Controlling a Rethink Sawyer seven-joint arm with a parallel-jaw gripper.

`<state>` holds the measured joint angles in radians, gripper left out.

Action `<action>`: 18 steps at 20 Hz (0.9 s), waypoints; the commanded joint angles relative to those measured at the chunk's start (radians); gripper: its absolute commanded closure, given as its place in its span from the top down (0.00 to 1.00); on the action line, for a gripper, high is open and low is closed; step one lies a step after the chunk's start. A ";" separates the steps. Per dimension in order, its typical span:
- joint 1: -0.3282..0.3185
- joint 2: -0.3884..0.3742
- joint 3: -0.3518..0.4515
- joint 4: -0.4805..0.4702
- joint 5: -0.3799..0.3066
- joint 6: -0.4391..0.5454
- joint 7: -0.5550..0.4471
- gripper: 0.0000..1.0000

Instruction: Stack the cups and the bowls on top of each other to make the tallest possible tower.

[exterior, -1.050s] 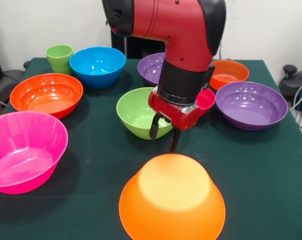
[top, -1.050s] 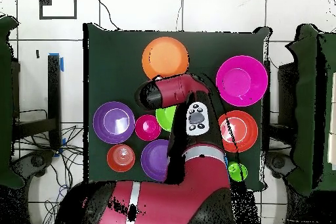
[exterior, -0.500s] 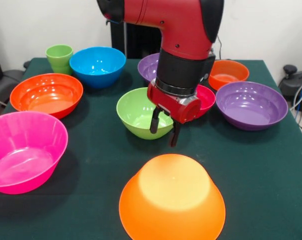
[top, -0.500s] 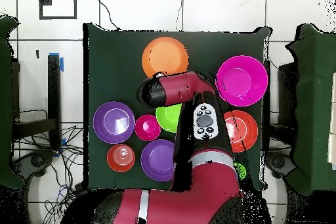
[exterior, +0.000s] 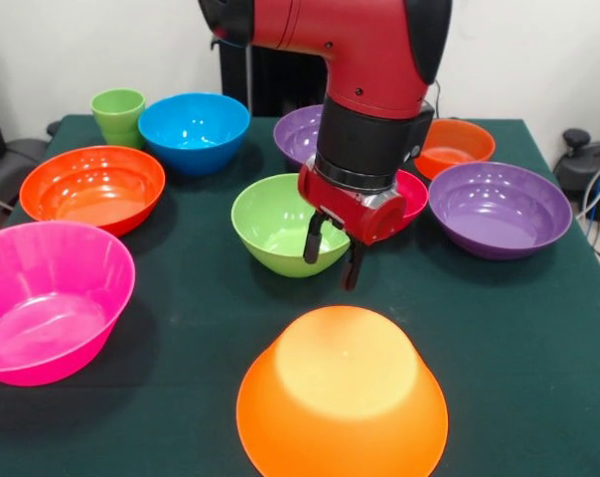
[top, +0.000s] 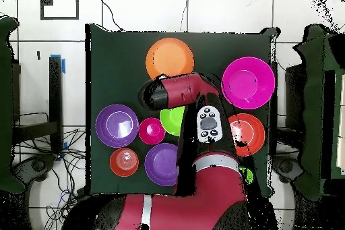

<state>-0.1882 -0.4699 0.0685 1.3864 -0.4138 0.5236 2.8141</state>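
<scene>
- Green cloth covers the counter [exterior: 181, 298], white wall behind, and the front view is crowded with colour.
- Front view: the hand [exterior: 332, 260] hangs released, fingers apart and empty, right at the near rim of the green bowl [exterior: 280, 224].
- Just toward the camera from those fingers sits the upturned orange bowl [exterior: 342, 393], dome up: the tower's base, with nothing on it yet.
- Others wait upright: pink bowl [exterior: 47, 298], red-orange bowl [exterior: 91, 187], blue bowl [exterior: 194, 129], big purple bowl [exterior: 499, 207], and the cup [exterior: 118, 114] far off in a corner.
- Overhead view: the arm [top: 195, 139] hides the hand, but its wrist lies between the orange bowl [top: 170, 59] and the green bowl [top: 172, 121].
- Judgement call: green is the closest pick, lying just behind the hand, away from the base.
</scene>
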 commanded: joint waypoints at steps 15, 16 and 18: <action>0.018 -0.029 0.088 0.091 0.031 0.147 -0.117 1.00; 0.019 -0.034 0.088 0.095 0.033 0.150 -0.117 1.00; 0.015 -0.038 0.090 0.097 0.034 0.154 -0.123 1.00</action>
<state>-0.1852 -0.4970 0.0731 1.4059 -0.4055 0.5497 2.8141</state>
